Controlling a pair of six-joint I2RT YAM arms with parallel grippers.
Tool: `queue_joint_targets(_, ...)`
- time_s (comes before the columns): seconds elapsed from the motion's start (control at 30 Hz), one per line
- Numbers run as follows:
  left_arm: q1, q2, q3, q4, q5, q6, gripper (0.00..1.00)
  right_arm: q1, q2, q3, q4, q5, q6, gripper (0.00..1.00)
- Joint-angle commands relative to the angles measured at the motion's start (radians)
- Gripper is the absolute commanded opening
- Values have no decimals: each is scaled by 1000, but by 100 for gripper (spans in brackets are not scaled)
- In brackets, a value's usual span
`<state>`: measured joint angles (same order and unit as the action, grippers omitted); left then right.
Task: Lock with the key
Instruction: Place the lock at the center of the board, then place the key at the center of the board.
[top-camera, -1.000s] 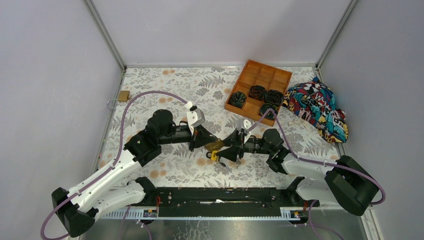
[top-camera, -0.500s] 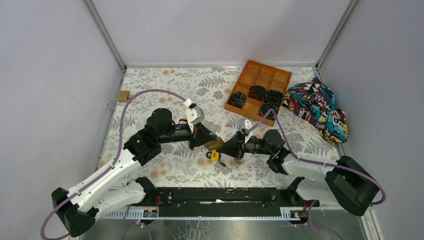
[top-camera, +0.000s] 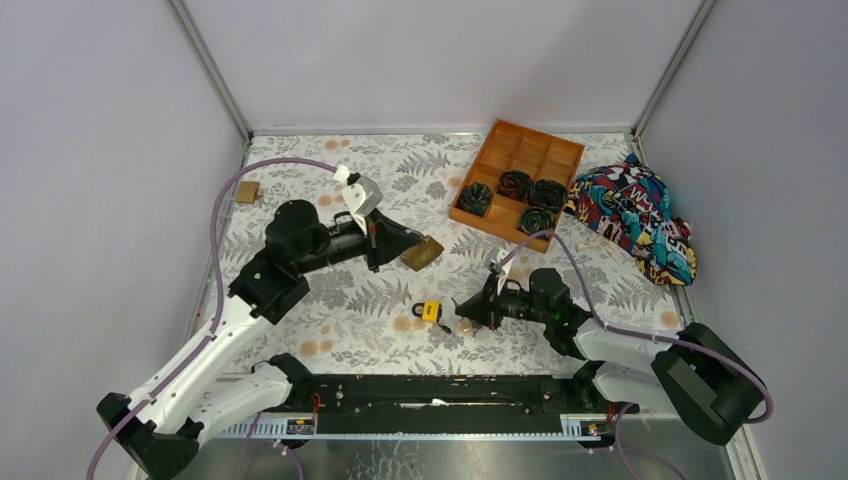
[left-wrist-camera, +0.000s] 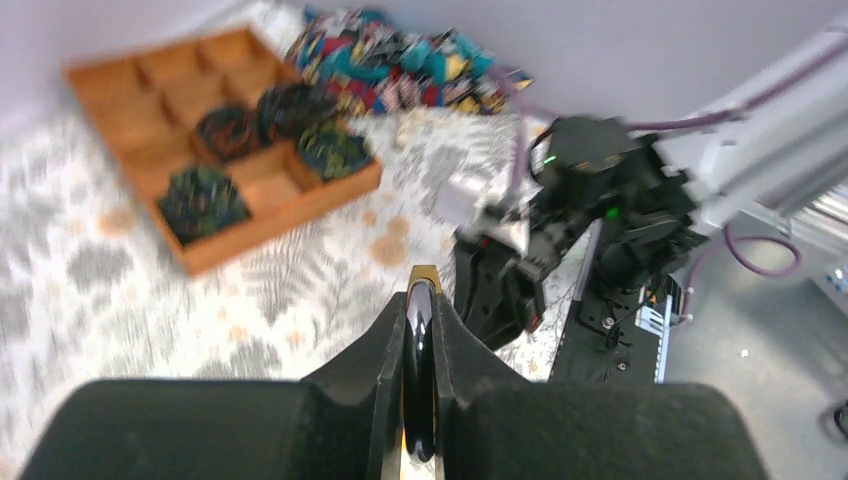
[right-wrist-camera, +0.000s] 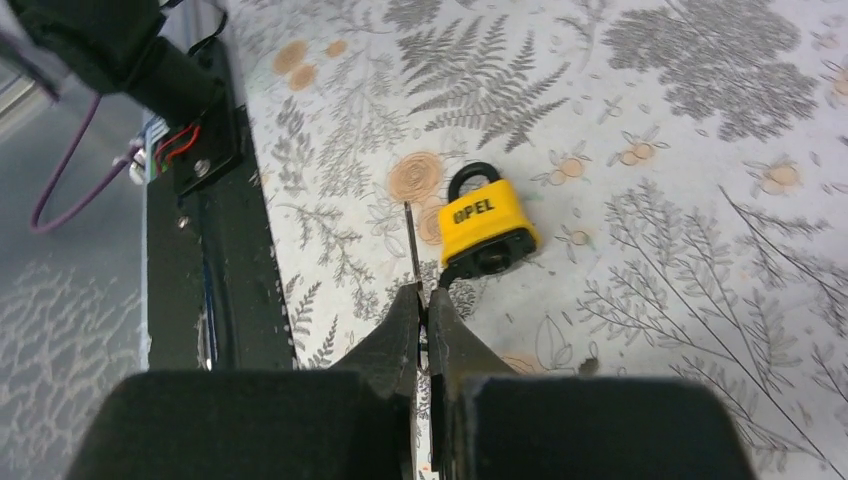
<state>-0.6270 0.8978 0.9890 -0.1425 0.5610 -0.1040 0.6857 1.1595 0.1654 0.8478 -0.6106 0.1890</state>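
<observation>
Top view, room: left gripper (top-camera: 412, 250) hangs over open floral table (top-camera: 330, 300), far from both walls; wooden tray (top-camera: 517, 180) ahead of it.
Top view, arms: left arm bent and raised; right arm low, right gripper (top-camera: 462, 308) just short of the yellow padlock (top-camera: 430, 311).
Left wrist view: jaws pinch a brass padlock (left-wrist-camera: 421, 290), edge-on.
Right wrist view: jaws pressed together on a thin key (right-wrist-camera: 411, 240); the yellow padlock lies flat just ahead, right of the blade; base rail (right-wrist-camera: 215, 250) to the left.

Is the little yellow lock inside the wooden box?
No, the yellow lock lies flat on the leafy table cover near the arms, well apart from the wooden box.
</observation>
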Motion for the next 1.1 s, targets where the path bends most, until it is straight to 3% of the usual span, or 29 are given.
queue_joint_targets(0.0, 74, 36, -118, -29, -255, -271, 0, -6, -94, 136, -267, 159, 75, 0)
queue_joint_targets(0.13, 220, 120, -228, -38, -246, -479, 0, -6, -95, 271, -539, 208, 127, 0)
queue_joint_targets(0.27, 285, 153, -367, 60, -221, -624, 0, -4, -22, 363, -651, 264, 190, 0)
queue_joint_targets(0.47, 321, 159, -569, 87, -328, -825, 0, 87, 205, 519, -508, 248, 299, 0)
queue_joint_targets(0.63, 373, 135, -633, -41, -508, -838, 0, 173, 467, 705, -468, 188, 370, 0)
queue_joint_targets(0.73, 404, 109, -639, -86, -535, -846, 0, 195, 592, 820, -469, 158, 396, 0)
queue_joint_targets(0.77, 404, 97, -638, -101, -546, -852, 4, 203, 627, 858, -473, 151, 401, 0)
queue_joint_targets(0.8, 405, 82, -637, -122, -555, -859, 15, 208, 662, 893, -482, 145, 404, 0)
queue_joint_targets(0.93, 411, 27, -620, -211, -631, -879, 69, 216, 770, 1005, -536, 132, 404, 0)
queue_joint_targets(1.07, 422, -12, -561, -280, -688, -834, 95, 216, 861, 1092, -640, 142, 395, 0)
